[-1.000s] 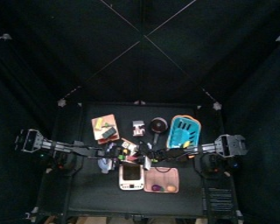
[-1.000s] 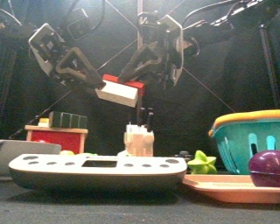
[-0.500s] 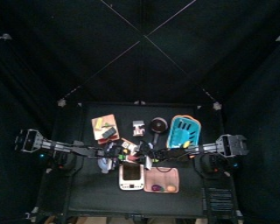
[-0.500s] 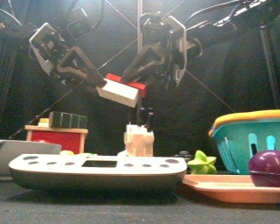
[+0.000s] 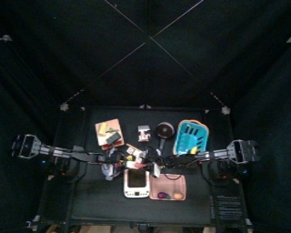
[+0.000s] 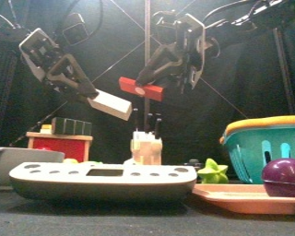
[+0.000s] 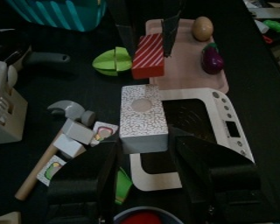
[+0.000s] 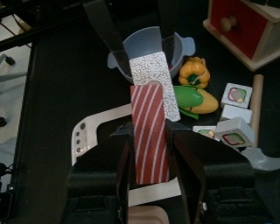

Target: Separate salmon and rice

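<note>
White speckled rice block (image 7: 143, 123) at centre of left wrist view — pale grey dots over white. Red salmon slab with thin white stripes (image 8: 150, 140) at centre of right wrist view. White plastic toy cooktop, lower left of front view. Purple toy eggplant on pink tray (image 6: 242, 194), lower right. Teal basket with yellow rim (image 6: 271, 143) — right edge. Red wooden box (image 6: 62, 146), left.
</note>
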